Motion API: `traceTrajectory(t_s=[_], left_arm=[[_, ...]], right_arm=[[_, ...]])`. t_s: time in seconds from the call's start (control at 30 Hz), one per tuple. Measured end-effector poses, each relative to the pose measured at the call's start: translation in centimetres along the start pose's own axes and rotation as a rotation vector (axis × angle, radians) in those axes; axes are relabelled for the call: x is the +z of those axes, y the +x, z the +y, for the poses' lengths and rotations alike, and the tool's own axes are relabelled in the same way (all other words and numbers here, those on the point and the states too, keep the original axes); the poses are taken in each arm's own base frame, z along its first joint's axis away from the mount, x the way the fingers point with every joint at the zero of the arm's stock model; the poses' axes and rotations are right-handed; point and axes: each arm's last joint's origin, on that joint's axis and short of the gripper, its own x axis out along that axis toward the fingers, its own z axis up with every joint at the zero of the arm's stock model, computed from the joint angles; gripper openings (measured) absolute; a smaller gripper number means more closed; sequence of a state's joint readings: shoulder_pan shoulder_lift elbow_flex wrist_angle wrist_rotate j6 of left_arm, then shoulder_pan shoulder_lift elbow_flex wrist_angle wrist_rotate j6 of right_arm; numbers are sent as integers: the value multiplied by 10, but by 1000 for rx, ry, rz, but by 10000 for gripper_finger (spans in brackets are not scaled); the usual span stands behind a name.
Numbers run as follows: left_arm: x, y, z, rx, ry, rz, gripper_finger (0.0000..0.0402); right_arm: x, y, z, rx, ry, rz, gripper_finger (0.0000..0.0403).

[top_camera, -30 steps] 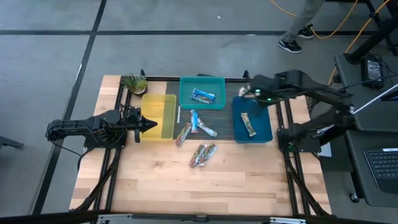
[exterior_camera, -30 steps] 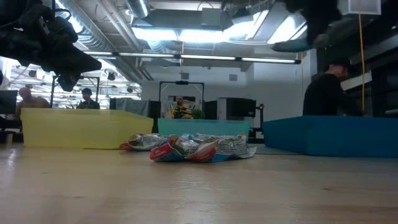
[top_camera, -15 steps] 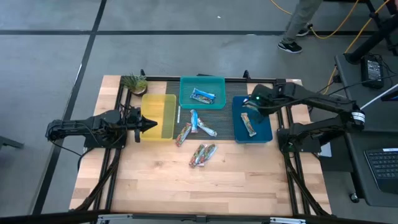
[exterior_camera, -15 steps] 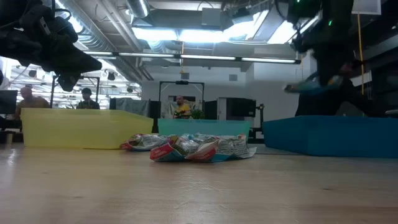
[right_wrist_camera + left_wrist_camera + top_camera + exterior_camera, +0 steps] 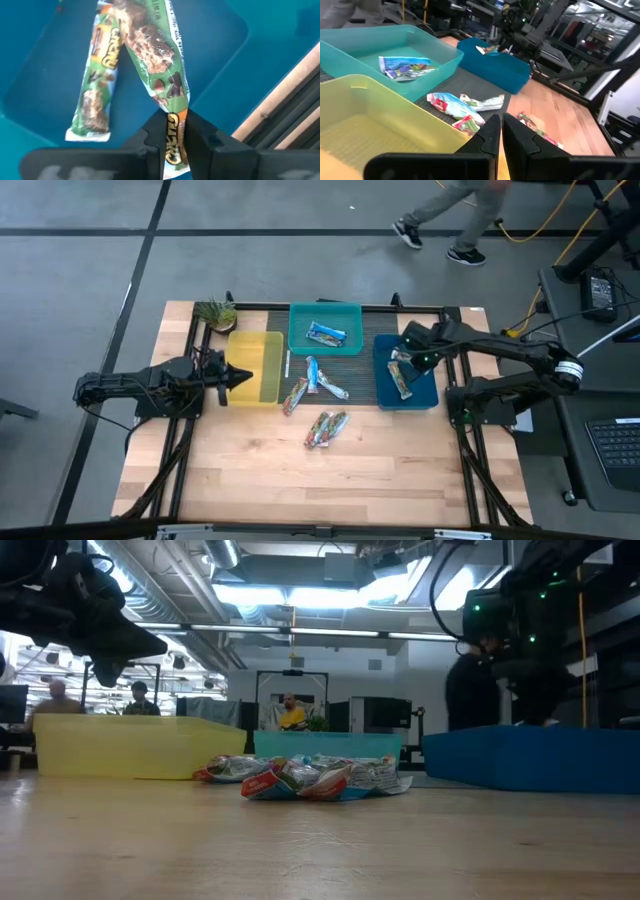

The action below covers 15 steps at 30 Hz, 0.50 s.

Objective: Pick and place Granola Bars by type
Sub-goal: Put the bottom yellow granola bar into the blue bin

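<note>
My right gripper (image 5: 405, 359) is inside the rim of the blue bin (image 5: 428, 392), shut on a tan-green granola bar (image 5: 150, 45). A second tan-green bar (image 5: 97, 95) lies flat on that bin's floor. Two bars lie in the teal bin (image 5: 296, 330). On the mat lie blue-white bars (image 5: 322, 377) and a reddish-brown bar (image 5: 294, 396); two more bars (image 5: 326, 428) rest on the wood. My left gripper (image 5: 245, 379) waits shut above the yellow bin (image 5: 256, 366). My right gripper pinches the tan-green bar by one end of its wrapper (image 5: 172, 131) between its two fingers. The fingers slant down from above, in line with the bar's length. The bar reaches out past the fingertips over the blue bin's floor; whether its free end touches the floor I cannot tell.
A small potted plant (image 5: 215, 313) stands at the table's far left corner. A dark mat (image 5: 355, 365) lies under the bins. Bare wood (image 5: 300, 480) stretches toward the near edge. A person (image 5: 450, 210) walks on the floor beyond the far edge.
My right gripper has come down from above the blue bin's far edge into the bin, moving toward the near edge with the tan-green bar still between its fingers. The person beyond the table has walked leftward.
</note>
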<state>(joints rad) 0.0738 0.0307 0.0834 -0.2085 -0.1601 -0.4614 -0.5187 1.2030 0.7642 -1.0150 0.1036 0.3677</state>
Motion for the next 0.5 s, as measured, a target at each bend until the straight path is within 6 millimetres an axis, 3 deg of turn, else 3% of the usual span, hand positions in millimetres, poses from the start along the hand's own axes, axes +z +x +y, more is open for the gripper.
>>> traceTrajectory(t_s=[0.37,0.5], left_arm=[[1,0,1,51,-42,-29,13],[1,0,1,51,-57,-30,13]], right_arm=[[7,1,-11,36,-65,-15,61],[8,1,-11,73,-110,-19,84]])
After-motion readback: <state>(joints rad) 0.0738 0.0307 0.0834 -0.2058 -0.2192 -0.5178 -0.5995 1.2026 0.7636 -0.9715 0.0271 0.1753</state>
